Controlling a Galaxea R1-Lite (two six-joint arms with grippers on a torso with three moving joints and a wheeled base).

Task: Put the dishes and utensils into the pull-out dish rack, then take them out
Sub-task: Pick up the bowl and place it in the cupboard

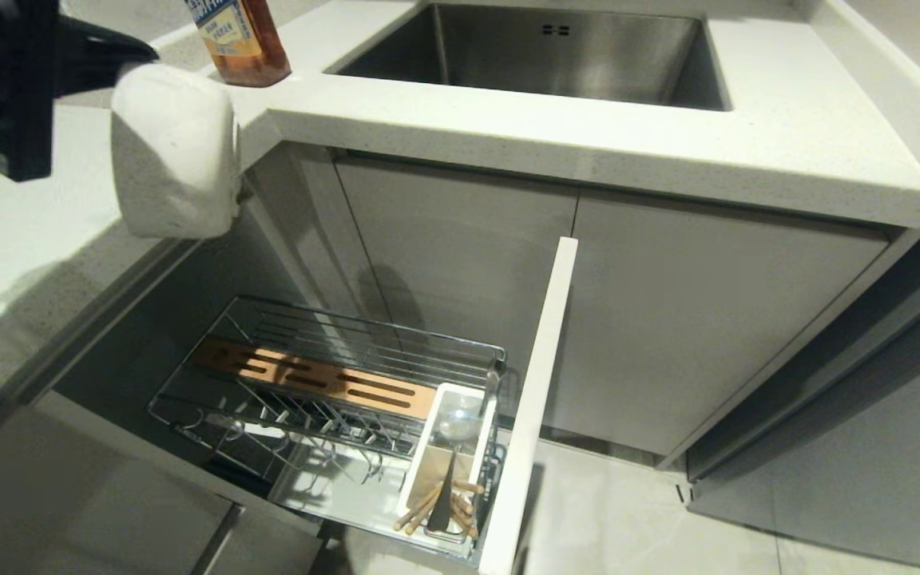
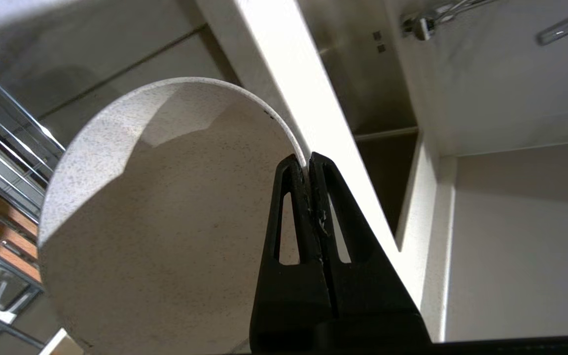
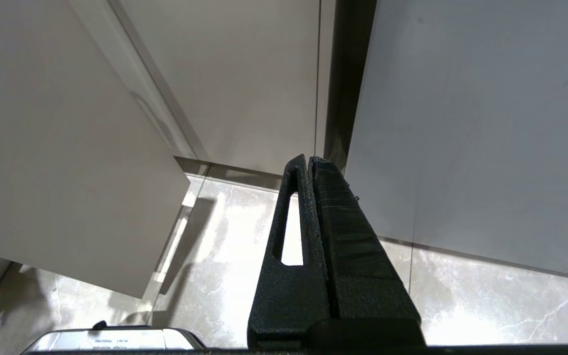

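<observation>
At the far left our left gripper [image 2: 307, 160] is clamped on the rim of the cream-white bowl [image 1: 175, 152], holding it on edge in the air above the edge of the counter [image 1: 21, 263], well above the pull-out dish rack [image 1: 332, 383]. We cannot tell from this alone whether the bowl is going in or coming out; with no dish standing among the prongs [image 1: 300, 415] and no blue plate in view, we judge it either the loading of the bowl or its removal to the counter. If loading, the next move calls for lowering the bowl on edge and keeping it tilted so its rim slides between two prongs before we let go. Just behind the bowl stands an amber bottle [image 1: 240, 40] on the counter corner, close enough to be knocked by a wide swing. Moving right, the wood-coloured strip [image 1: 308, 375] runs along the rack, and the white utensil holder [image 1: 448, 455] already carries the spoon [image 1: 452, 447] and the chopsticks [image 1: 436, 507], whose ends stick out toward us. The tall cabinet front [image 1: 536, 399] walls off the rack's right side, and the sink [image 1: 556, 52] lies beyond. Our right gripper [image 3: 308, 160] hangs closed and empty over the floor, parked.
</observation>
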